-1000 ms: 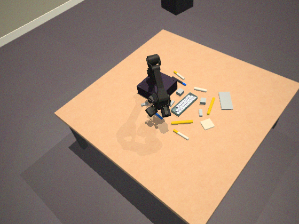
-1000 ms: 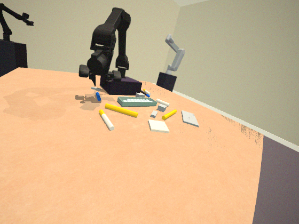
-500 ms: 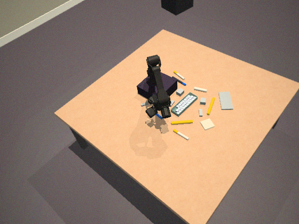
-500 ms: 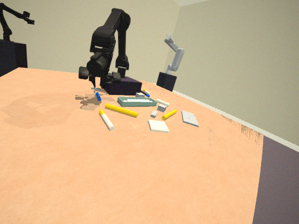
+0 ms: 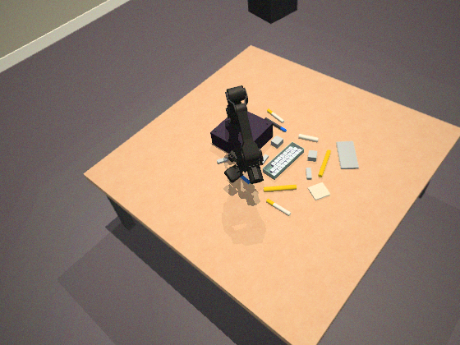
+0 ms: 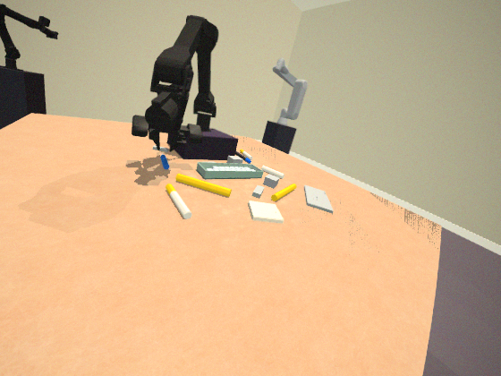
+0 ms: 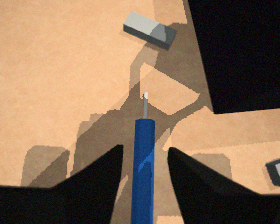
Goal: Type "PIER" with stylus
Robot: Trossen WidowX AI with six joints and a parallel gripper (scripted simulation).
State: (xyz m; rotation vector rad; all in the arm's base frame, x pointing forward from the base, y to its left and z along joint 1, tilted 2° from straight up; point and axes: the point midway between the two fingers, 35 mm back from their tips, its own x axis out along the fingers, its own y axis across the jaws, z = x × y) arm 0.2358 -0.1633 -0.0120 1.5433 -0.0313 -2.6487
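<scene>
Stylus: the blue stylus point(image 5: 245, 179) point(image 6: 165, 162) point(image 7: 144, 175) is seen on the desk point(image 5: 287, 240) point(image 6: 250, 279) point(image 7: 60, 85), near the centre of the top frame and left of centre in the exterior frame.
Gripper: the gripper point(image 5: 244, 174) point(image 6: 165, 148) point(image 7: 145, 152) is poised above the stylus; its fingers are parted, and nothing is grasped.
Long axis: in the wrist frame the barrel is seen almost vertical, its pale metal tip point(image 7: 145, 104) pointed toward the top of the frame; in the top frame the visible part is slanted from upper left to lower right.
Fingers to barrel: one finger is seen on each side of the barrel in the wrist frame, with a strip of desk visible on both flanks. The closing direction is thus judged to be set across the long axis, and little turning of the wrist should be needed.
Height: the fingertips are seen above the blue barrel in the exterior frame; a straight descent is judged to be required before closure.
Keyboard: the green-framed keyboard point(image 5: 283, 160) point(image 6: 230, 170) is located to the right of the stylus in the top and exterior frames. Typing is judged to be a later stage, to be begun once the stylus is secured.
</scene>
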